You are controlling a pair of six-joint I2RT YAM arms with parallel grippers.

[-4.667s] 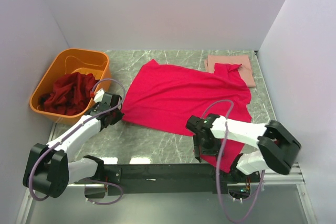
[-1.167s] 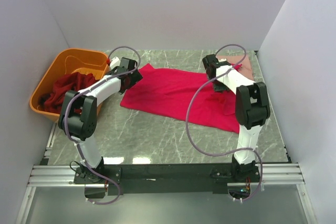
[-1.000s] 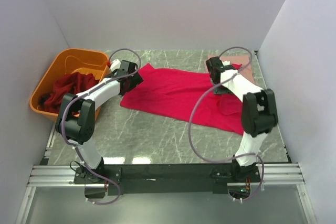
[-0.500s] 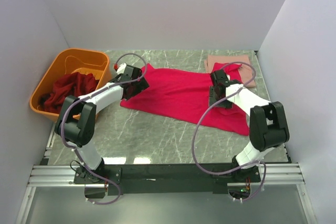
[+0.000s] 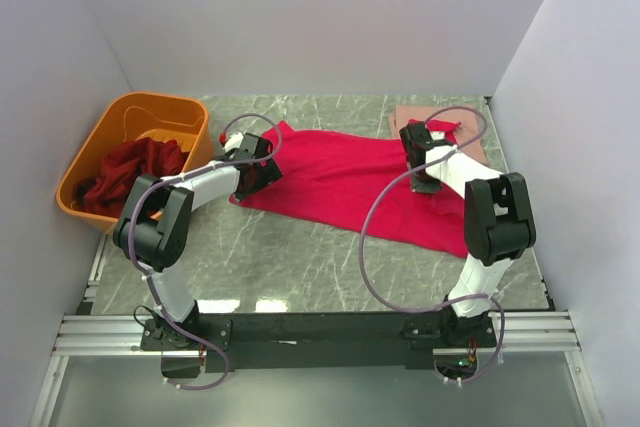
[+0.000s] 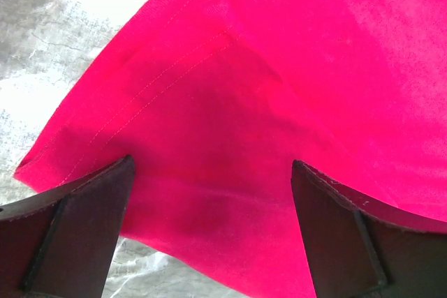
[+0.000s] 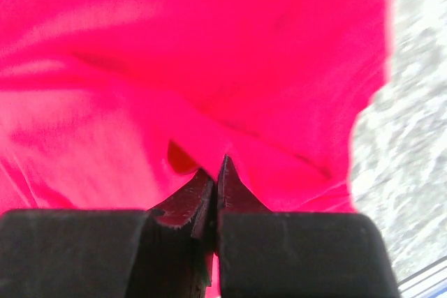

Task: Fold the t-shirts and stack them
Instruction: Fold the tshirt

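Bench (image 5: 300, 257), mid-fold | crimson t-shirt (image 5: 340, 182) part-folded; right claw (image 7: 215, 172) pinches it, left claw (image 6: 209, 172) gapes | salmon t-shirt (image 5: 402, 119) folded | maroon t-shirts (image 5: 125, 175) wait in tub (image 5: 150, 107)

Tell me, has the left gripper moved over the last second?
Yes. The left gripper has shifted rightward and nearer, away from the orange tub, farther onto the crimson shirt's left end.

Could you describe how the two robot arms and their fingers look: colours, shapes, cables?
The left arm and right arm have white links and bulky black joints. A thin mauve cable loops beside each. The fingers are black, flat and tapering.
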